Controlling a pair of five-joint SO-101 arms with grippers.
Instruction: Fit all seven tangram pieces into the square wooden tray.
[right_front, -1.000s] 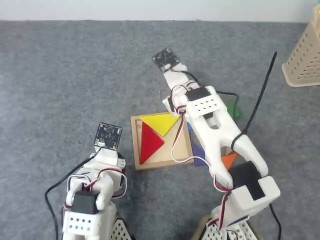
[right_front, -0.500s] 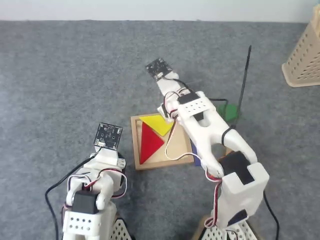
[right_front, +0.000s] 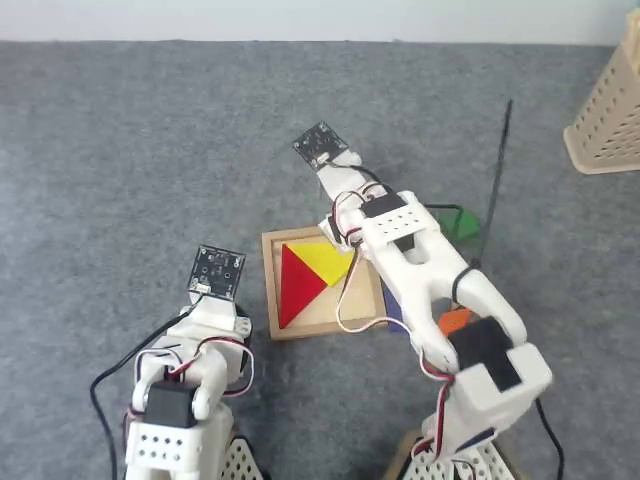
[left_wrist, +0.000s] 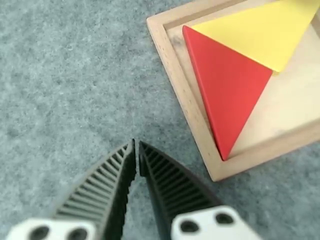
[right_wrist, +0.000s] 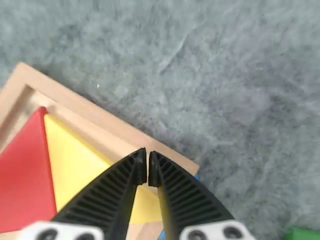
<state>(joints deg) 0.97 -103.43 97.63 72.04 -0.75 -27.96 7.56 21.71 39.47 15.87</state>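
Observation:
The square wooden tray (right_front: 274, 288) lies on the grey carpet between the two arms. In it a red triangle (right_front: 298, 283) lies along the left side and a yellow triangle (right_front: 327, 258) rests against it. My right arm (right_front: 400, 225) hangs over the tray's far right part. My right gripper (right_wrist: 148, 159) is shut with nothing in it, its tips at the tray's rim (right_wrist: 125, 126) by the yellow triangle (right_wrist: 82, 165). My left gripper (left_wrist: 136, 150) is shut and empty over the carpet, just off the tray's rim (left_wrist: 176, 85), near the red triangle (left_wrist: 227, 85).
Right of the tray, partly under the right arm, lie a green piece (right_front: 463, 222), an orange piece (right_front: 455, 320) and a blue piece (right_front: 392, 300). A beige perforated stand (right_front: 608, 105) is at the far right edge. Open carpet stretches left and beyond the tray.
The right arm swung left over the tray's far side. The yellow triangle slid and turned from the far rim to lie against the red one. The left arm kept still.

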